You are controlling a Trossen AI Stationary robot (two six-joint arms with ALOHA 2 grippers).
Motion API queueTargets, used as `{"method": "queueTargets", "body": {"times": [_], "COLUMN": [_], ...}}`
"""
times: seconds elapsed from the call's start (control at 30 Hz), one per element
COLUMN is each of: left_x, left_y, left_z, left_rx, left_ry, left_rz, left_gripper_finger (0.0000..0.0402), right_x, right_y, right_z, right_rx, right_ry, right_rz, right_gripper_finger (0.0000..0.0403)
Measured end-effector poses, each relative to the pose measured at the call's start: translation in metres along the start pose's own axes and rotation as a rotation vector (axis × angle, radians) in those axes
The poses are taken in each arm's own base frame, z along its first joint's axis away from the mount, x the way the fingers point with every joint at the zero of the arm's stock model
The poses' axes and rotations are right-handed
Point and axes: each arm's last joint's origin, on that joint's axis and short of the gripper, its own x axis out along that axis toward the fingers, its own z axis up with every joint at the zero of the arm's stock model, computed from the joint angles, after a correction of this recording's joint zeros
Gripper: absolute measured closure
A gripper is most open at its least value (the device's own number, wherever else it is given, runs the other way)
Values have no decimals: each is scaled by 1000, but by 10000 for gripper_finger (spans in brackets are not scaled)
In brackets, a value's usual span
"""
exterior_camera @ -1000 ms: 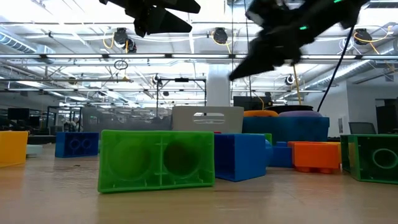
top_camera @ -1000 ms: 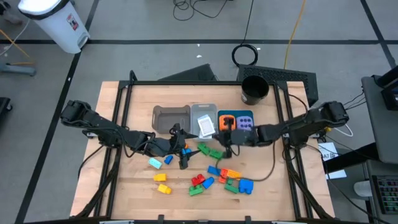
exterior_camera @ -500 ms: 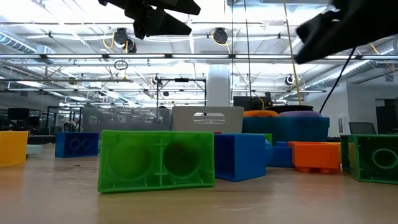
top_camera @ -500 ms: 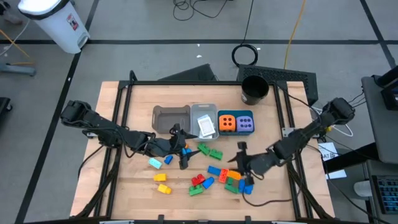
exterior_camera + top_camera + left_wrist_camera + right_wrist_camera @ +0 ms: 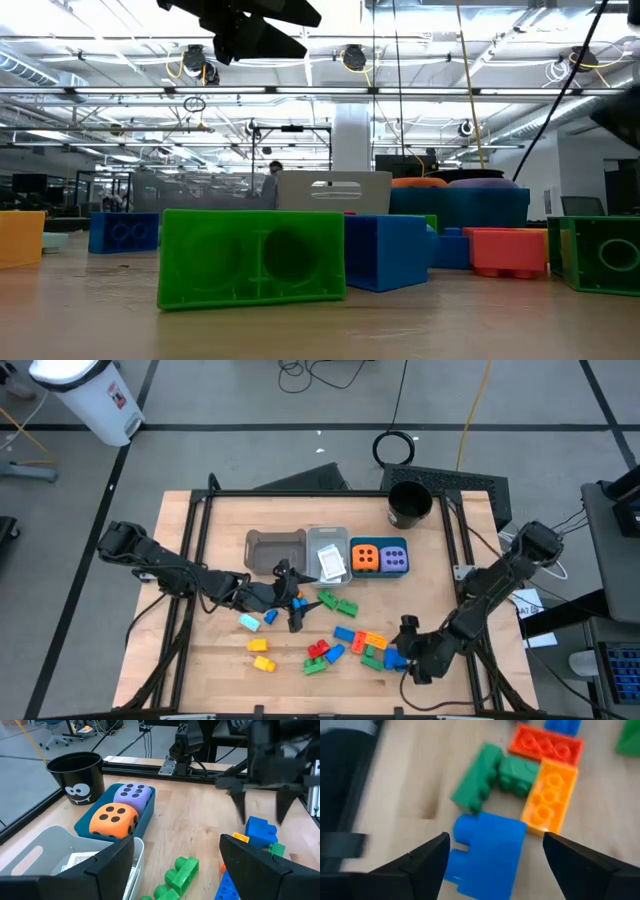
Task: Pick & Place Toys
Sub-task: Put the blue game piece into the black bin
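Note:
Loose bricks lie flat on the table's near half: a green pair [image 5: 338, 602], a teal one [image 5: 249, 622], yellow ones [image 5: 262, 655], a red one [image 5: 320, 650]. My right gripper [image 5: 408, 650] hangs open above a blue brick [image 5: 487, 852] at the pile's right end, one finger on each side and clear of it. Beside that brick lie orange [image 5: 550, 802] and green [image 5: 492, 775] bricks. My left gripper [image 5: 291, 598] stands open above the table by the bins, holding nothing. An orange dotted cube [image 5: 114, 820] and a purple one [image 5: 132, 797] sit in the teal bin [image 5: 350, 550].
A grey bin [image 5: 275, 550], a clear bin [image 5: 322, 540] with white cards and the teal bin stand in a row at mid table. A black cup [image 5: 408, 503] stands at the far right. A black frame borders the table; bare wood lies along the near edge.
My right gripper has swung from above the teal bin toward the table's near right corner, come down over the blue brick, rolled about its axis and opened. The dotted cubes stay in the teal bin.

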Motion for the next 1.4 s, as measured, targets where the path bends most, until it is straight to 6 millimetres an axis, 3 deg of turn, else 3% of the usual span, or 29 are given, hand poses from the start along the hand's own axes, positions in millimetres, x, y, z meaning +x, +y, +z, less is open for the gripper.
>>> {"method": "queueTargets", "body": {"times": [0.27,0.5,0.7,0.87,1.4], "left_x": [0,0,0,0,2], "left_y": [0,0,0,0,-1], "left_z": [0,0,0,0,1], "left_rx": [-3,-6,-6,-6,-51], "left_ry": [1,4,4,3,-18], "left_rz": [1,3,3,3,0], "left_gripper_finger": [103,103,103,103,103], "right_x": [23,24,22,12,-28], "right_y": [3,-2,-2,-9,-25], "right_z": [-12,-13,-13,-9,10], "right_rx": [64,53,35,29,-73], "right_ry": [83,133,192,229,42], "right_rz": [-3,-27,28,52,-47], "right_gripper_finger": [108,139,191,240,239]}}
